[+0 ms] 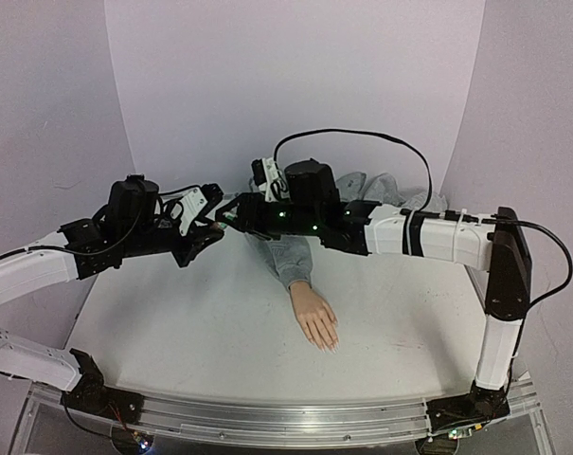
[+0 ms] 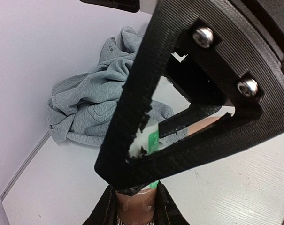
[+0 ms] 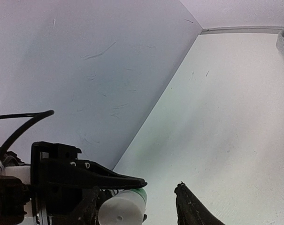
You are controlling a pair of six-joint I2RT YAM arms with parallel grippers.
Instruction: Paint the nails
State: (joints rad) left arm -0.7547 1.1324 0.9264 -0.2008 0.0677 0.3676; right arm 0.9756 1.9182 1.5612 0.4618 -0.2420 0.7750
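Centrally, smooth hand (image 1: 314, 316) w/ tiny pale nails (image 1: 330, 347)

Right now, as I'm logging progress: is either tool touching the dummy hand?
No: the top view shows the hand alone on the table, the left tool and right tool close together behind it.

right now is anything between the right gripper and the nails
Nothing visible. The right gripper is up by the bottle in the left gripper; the table from there to the nails looks bare.

I saw pale lilac walls (image 1: 295, 76) curving behind a white table (image 1: 172, 322); a metal rail (image 1: 267, 417) edged its near side.
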